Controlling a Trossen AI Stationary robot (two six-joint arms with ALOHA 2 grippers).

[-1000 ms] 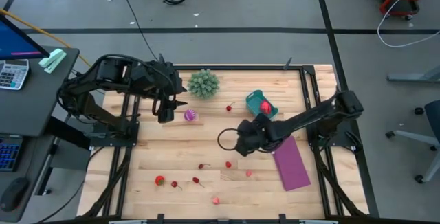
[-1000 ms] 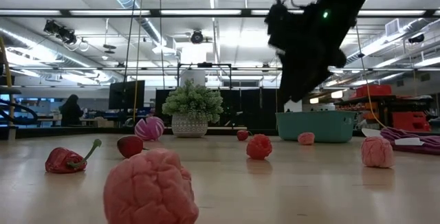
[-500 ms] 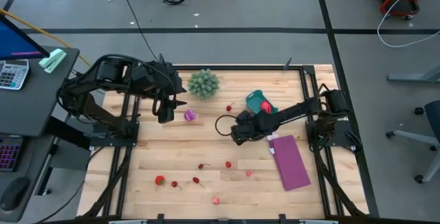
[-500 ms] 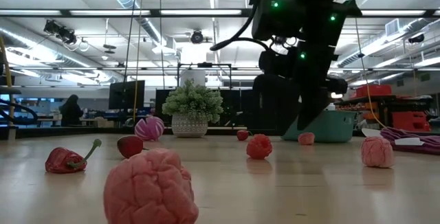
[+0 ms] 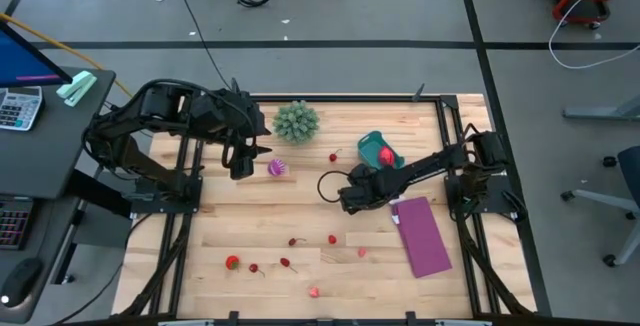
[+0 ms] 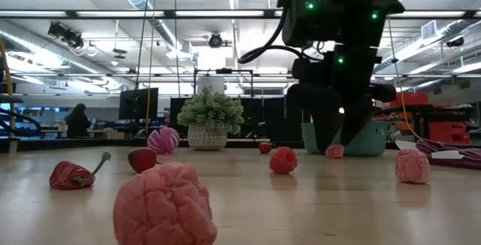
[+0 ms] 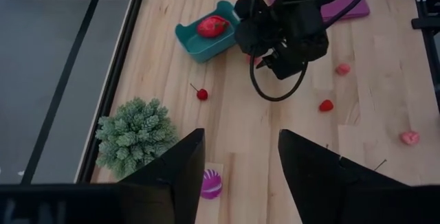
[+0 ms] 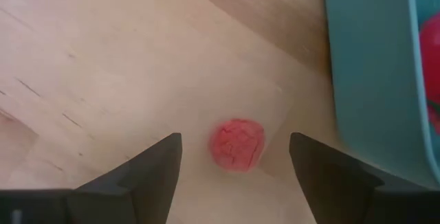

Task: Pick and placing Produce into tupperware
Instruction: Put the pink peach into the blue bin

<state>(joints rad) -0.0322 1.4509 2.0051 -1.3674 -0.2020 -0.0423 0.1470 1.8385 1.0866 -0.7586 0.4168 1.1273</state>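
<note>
The teal tupperware (image 5: 381, 153) stands at the far right of the table with a red fruit (image 7: 212, 26) in it. Just beside its near wall lies a small pink-red raspberry-like piece (image 8: 237, 145). My right gripper (image 8: 237, 157) points down over that piece, open, one finger on each side and touching nothing; it also shows low over the table in the low view (image 6: 336, 141). My left gripper (image 7: 240, 176) hangs open, high above the far left. The purple striped ball (image 5: 277, 167) lies on the table below it.
A potted green plant (image 5: 296, 121) stands at the far edge. A purple sheet (image 5: 425, 236) lies at the right. A cherry (image 5: 333, 157) lies left of the tub, and several small red and pink pieces (image 5: 333, 238) are scattered over the near half.
My right gripper has gone down and toward the far edge, closer to the tupperware, and has rolled about its own line. It now stands low over the pink-red piece. Its fingers have stayed open.
</note>
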